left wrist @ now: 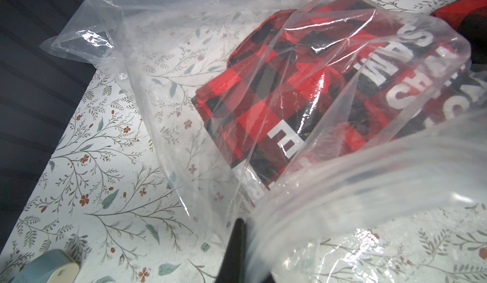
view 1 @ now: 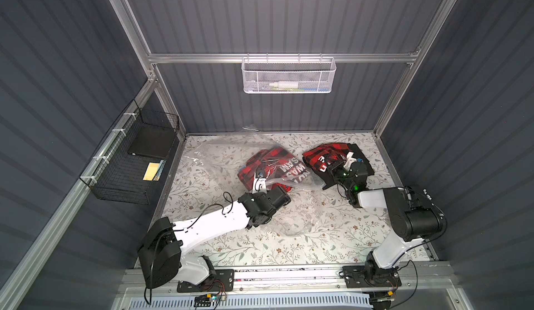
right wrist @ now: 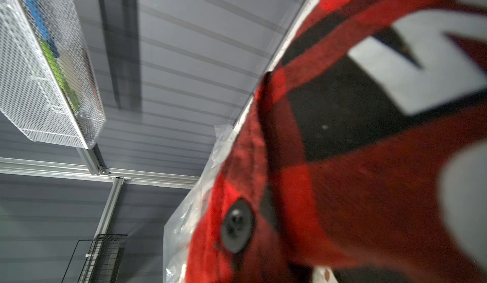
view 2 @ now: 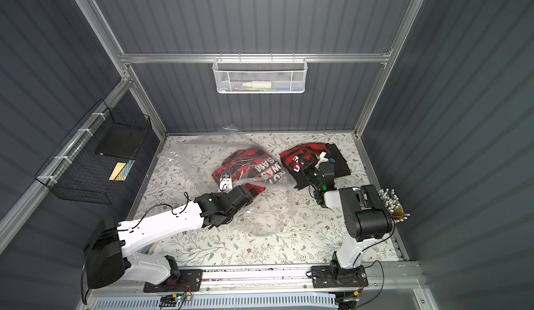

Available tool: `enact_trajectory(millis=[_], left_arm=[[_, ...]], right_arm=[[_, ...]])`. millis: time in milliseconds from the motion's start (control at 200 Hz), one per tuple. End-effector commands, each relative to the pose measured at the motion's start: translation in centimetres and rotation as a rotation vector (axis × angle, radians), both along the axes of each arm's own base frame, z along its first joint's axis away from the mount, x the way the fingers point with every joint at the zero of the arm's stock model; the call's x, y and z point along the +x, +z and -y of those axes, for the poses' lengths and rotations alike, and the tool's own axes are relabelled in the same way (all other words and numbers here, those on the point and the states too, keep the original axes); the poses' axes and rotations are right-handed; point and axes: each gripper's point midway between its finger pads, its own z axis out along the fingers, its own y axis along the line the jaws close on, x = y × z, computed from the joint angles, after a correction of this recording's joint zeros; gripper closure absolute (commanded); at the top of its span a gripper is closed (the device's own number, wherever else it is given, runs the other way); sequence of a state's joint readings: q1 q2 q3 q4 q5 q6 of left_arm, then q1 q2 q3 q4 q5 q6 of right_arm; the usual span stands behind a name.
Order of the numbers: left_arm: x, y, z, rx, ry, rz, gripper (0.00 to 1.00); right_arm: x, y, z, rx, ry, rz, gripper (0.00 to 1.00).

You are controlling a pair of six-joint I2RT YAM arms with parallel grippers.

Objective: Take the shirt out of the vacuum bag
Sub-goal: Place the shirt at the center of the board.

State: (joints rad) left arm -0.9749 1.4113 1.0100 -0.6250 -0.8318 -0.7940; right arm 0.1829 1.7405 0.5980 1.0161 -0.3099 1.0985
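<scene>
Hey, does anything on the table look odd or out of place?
Yes. One plaid shirt lies loose on the table, far right, yet a second plaid shirt sits inside the crumpled vacuum bag that the left tool pinches.

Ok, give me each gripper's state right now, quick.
Left gripper: closed on the vacuum bag.
Right gripper: closed on the plaid shirt lying outside the bag.
</scene>
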Motion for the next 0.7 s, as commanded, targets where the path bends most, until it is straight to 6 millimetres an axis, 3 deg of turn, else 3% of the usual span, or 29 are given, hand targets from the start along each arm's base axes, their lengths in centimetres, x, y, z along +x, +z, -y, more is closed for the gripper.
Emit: enact_trajectory(millis=[0,170,240,335,455,595,690], left_arm=[[-0.2,1.3,-0.9,0.039,0.005,0.020,1.00],[-0.1,2.3,-1.0,0.048,-0.010,0.035,1.00],[-0.1,3.0,-1.1,0.057,-0.016,0.049,1.00],[0.0,3.6,-1.2,0.065,-0.022,0.064,1.00],[0.0,3.5,-1.1,0.068,-0.028,0.058,1.00],[0.1,3.1,-0.9,0.074,-0.031,0.046,1.00],[0.2,3.0,-0.7,0.074,-0.035,0.045,1.00]], right_arm=[[-1.4,-1.9,-0.8,-0.009,0.033,-0.010,1.00],[-3.1,-4.6,-1.0,-0.043,0.048,-0.075,1.00],[-3.5,-5.1,-0.8,-0.051,0.044,-0.089,0.82],[-4.0,-4.8,0.3,-0.070,0.010,-0.083,0.72],[-4.2,-3.9,2.5,-0.091,-0.046,-0.110,0.49],[-4.2,-2.9,6.0,-0.126,-0.164,-0.138,0.35],[-4.1,-1.8,7.8,-0.112,-0.204,-0.121,0.33]])
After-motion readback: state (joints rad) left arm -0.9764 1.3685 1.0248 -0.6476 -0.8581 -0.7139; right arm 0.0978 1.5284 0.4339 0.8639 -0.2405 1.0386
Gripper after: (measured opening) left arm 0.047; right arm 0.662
